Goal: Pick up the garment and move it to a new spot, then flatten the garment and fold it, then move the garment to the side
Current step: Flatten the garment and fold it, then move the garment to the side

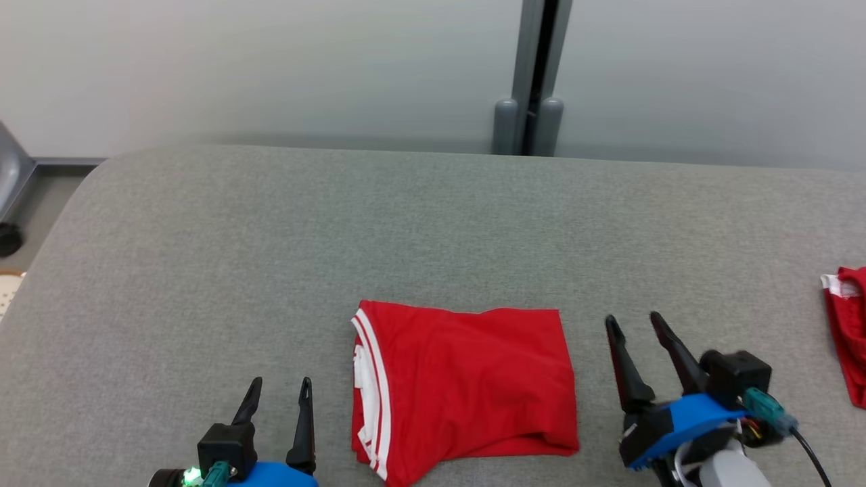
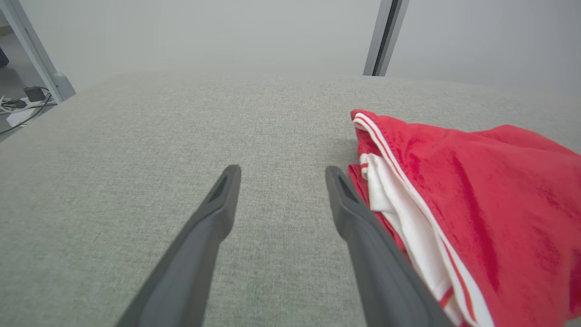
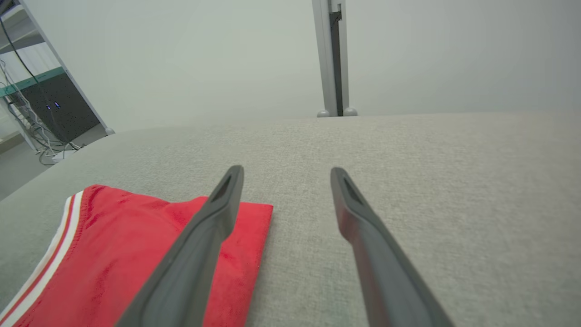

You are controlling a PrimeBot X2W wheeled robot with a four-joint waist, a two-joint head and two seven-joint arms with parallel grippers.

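The garment (image 1: 463, 385) lies folded into a compact rectangle on the grey tabletop (image 1: 433, 223), near its front edge and roughly centred between the two arms. It is red, and its white-striped trim faces the robot's left side.

Left pincer (image 1: 281, 384): jaws apart, nothing between them. It sits just beside the trimmed edge of the garment. In the left wrist view, the left pincer (image 2: 282, 170) frames bare fabric surface, with the garment (image 2: 476, 204) alongside one finger (contact cannot be determined).

Right pincer (image 1: 633, 319): jaws apart, nothing held. It stands near the plain edge of the garment. In the right wrist view, the right pincer (image 3: 287, 170) has one finger crossing over the garment (image 3: 118, 254) corner.

A second red cloth (image 1: 849, 331) lies at the far right edge of the tabletop, well apart from the garment.
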